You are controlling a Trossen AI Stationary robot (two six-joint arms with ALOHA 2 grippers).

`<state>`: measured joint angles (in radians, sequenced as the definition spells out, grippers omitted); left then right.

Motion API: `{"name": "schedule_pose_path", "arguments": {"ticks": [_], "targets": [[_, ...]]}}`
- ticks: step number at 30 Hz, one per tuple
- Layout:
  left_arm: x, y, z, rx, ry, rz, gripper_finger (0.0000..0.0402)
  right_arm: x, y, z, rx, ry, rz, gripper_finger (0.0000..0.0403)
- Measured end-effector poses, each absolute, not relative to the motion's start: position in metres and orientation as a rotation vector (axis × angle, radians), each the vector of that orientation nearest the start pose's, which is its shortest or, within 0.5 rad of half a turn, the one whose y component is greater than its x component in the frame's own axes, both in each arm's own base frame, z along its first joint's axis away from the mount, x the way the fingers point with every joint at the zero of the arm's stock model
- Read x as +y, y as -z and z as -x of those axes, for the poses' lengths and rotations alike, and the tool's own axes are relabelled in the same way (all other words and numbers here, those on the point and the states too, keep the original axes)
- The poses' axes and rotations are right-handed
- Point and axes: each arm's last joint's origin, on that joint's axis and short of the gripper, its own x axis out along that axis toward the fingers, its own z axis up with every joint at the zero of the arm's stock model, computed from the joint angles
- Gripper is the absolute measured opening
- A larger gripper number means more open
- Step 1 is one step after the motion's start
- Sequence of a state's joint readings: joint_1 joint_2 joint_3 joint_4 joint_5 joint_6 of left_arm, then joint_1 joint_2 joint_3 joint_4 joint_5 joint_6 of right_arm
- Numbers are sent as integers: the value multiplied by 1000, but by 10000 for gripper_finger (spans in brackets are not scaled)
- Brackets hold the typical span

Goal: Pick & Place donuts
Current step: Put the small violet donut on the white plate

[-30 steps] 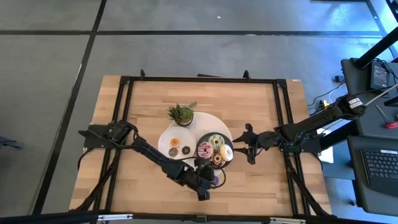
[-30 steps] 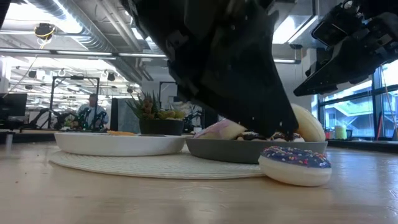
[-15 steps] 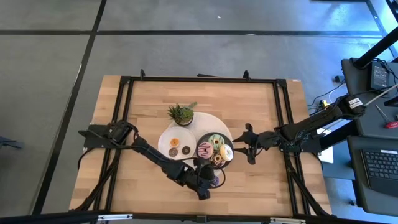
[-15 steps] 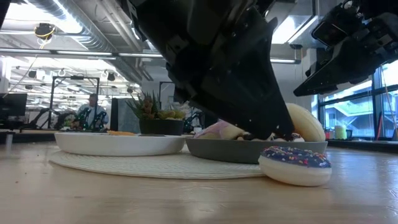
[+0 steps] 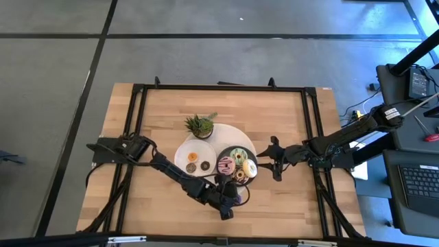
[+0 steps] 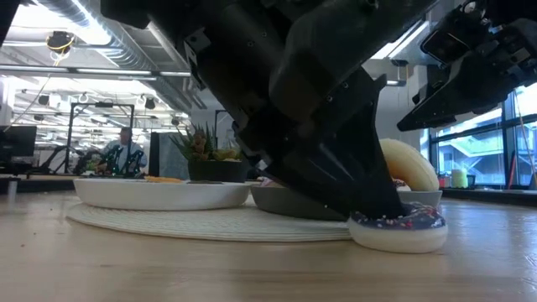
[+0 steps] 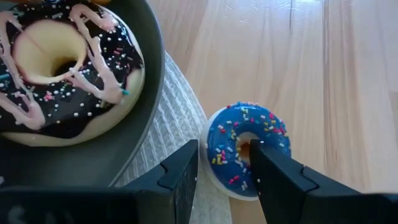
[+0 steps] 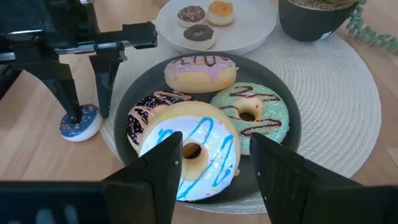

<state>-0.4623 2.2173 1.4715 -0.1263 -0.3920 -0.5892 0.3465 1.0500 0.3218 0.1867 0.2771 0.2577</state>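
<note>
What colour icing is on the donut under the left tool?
Blue with coloured sprinkles on a white base; the donut shows best in the left wrist view.

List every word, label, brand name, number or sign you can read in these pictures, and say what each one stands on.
None: no legible text in any view.
The donuts in the dark plate, the blue-iced donut and the white plate bear only icing and sprinkles, no lettering.
The plant pot is unmarked.
The room behind the table in the low view shows no sign that can be read.
</note>
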Motion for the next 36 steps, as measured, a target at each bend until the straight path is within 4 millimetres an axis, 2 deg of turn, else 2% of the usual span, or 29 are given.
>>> {"name": "schedule_pose_path", "arguments": {"ticks": [6, 19, 23, 27, 31, 36], "targets": [[-195, -120, -417, 779, -165, 198, 126, 58, -165, -184, 521, -1, -84, 188], [-192, -137, -413, 809, -118, 193, 46, 58, -164, -184, 527, 0, -81, 188], [-186, -160, -401, 862, -125, 166, 32, 58, -164, -184, 528, 0, -83, 188], [-177, -191, -384, 907, -162, 95, 28, 58, -164, -184, 529, 1, -83, 188], [-160, -219, -360, 950, -302, -17, 29, 58, -164, -184, 535, 2, -82, 188], [-129, -227, -334, 969, -434, -9, 22, 58, -162, -183, 552, 4, -77, 188]]}}
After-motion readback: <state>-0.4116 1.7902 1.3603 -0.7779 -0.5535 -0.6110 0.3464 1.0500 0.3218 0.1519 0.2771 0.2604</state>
